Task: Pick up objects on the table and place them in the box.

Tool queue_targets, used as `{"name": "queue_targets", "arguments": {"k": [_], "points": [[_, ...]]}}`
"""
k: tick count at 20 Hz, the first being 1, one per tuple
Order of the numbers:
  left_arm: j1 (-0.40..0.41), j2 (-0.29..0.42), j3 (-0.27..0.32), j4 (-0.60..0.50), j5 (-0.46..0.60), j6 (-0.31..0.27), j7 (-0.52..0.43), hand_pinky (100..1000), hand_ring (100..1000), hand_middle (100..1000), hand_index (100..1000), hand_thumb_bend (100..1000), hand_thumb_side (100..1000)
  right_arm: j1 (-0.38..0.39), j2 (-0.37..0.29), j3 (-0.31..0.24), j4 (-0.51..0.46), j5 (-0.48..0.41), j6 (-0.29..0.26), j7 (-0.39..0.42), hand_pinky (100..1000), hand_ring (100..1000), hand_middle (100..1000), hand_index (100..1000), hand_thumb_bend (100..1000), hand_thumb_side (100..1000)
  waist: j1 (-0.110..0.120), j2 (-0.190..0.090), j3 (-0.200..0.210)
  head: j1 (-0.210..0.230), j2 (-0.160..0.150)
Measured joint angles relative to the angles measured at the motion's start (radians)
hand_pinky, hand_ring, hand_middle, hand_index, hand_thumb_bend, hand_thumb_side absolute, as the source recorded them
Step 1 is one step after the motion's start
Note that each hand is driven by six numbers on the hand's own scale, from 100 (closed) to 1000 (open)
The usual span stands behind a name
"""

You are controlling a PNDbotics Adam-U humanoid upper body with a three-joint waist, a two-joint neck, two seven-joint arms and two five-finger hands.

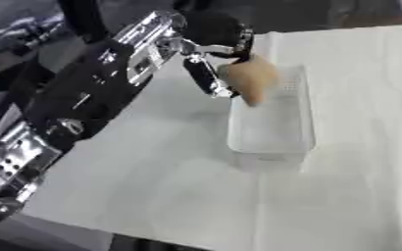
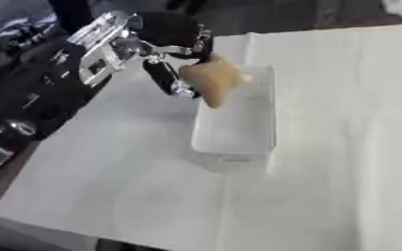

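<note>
Fingers [image 1: 206, 78] of your left hand [image 1: 217, 46] are curled around a tan, rounded object [image 1: 252, 81], with the fingers against its far top and the dark thumb running down its left flank, so the piece is pinched between them. You are holding that tan object above the far left part of the clear plastic box [image 1: 273, 139]; its lower tip hangs over the box's left wall, and you cannot tell from either view whether it touches the rim. Your box is a long, translucent rectangular tub lying lengthwise from near to far on the white table [image 1: 153, 181], with its near end wall facing you. You can see nothing else inside it through the cloudy plastic. Your left arm [image 1: 84, 103], black with silver joints, comes in from the lower left corner and crosses the left side of the table up to the hand. You will find no readable label, brand or writing on the box, the object or the arm in these views. Your right hand shows in neither view.
</note>
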Motion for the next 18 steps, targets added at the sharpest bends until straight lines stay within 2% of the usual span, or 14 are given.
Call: {"name": "queue_targets", "arguments": {"k": [4,6,8,9,11,12,13,14,15,16,18], "points": [[0.000,-0.007,0.000,0.013,-0.009,-0.018,0.028,100,100,100,307,100,506,-0.006,0.009,0.000,0.000,-0.001,-0.003,0.001,100,114,141,423,100,1000,0.009,0.006,-0.014,0.000,-0.011],[0.000,-0.015,0.001,0.019,-0.011,-0.027,0.044,100,100,106,341,100,576,-0.008,0.009,0.000,0.000,-0.001,-0.005,0.002,100,115,141,423,100,1000,0.012,0.007,-0.016,0.000,-0.016],[0.000,-0.018,0.001,0.025,-0.011,-0.042,0.058,100,100,190,404,100,634,-0.012,0.016,0.000,0.000,-0.001,-0.008,0.002,100,116,140,423,100,1000,0.015,0.010,-0.023,0.000,-0.020],[0.001,-0.021,0.001,0.027,-0.011,-0.049,0.064,150,254,354,533,143,679,-0.012,0.017,0.000,0.000,-0.001,-0.009,0.002,100,116,140,423,100,1000,0.017,0.012,-0.023,0.000,-0.020],[0.001,-0.024,0.000,0.032,-0.016,-0.065,0.067,303,414,502,655,436,768,-0.015,0.017,0.000,0.000,-0.001,-0.011,0.002,100,116,140,423,100,1000,0.019,0.012,-0.026,0.000,-0.020],[0.001,-0.024,0.000,0.036,-0.021,-0.073,0.065,438,525,603,741,685,868,-0.017,0.017,0.000,0.000,-0.001,-0.011,0.002,100,116,140,423,100,1000,0.021,0.012,-0.026,0.000,-0.020],[0.001,-0.024,0.000,0.038,-0.027,-0.080,0.062,578,638,704,813,839,957,-0.018,0.017,0.000,0.000,-0.001,-0.011,0.002,100,116,140,423,100,1000,0.021,0.012,-0.026,0.000,-0.020],[0.001,-0.024,0.000,0.040,-0.035,-0.087,0.058,663,711,756,853,910,996,-0.019,0.017,0.000,0.000,-0.001,-0.011,0.002,100,116,140,423,100,1000,0.021,0.013,-0.026,0.000,-0.020],[0.001,-0.024,0.000,0.042,-0.045,-0.093,0.054,680,725,766,861,926,1000,-0.019,0.017,0.000,0.000,-0.001,-0.011,0.002,100,116,140,423,100,1000,0.021,0.014,-0.026,0.000,-0.020],[0.001,-0.024,0.000,0.043,-0.054,-0.098,0.051,814,819,840,927,993,1000,-0.020,0.017,-0.001,0.000,-0.001,-0.012,0.002,100,116,140,423,100,1000,0.021,0.015,-0.026,0.000,-0.020],[0.001,-0.024,0.002,0.044,-0.073,-0.106,0.049,884,870,878,963,998,1000,-0.020,0.018,-0.001,0.000,-0.001,-0.012,0.002,100,117,140,423,100,1000,0.021,0.015,-0.026,0.000,-0.020]]}}
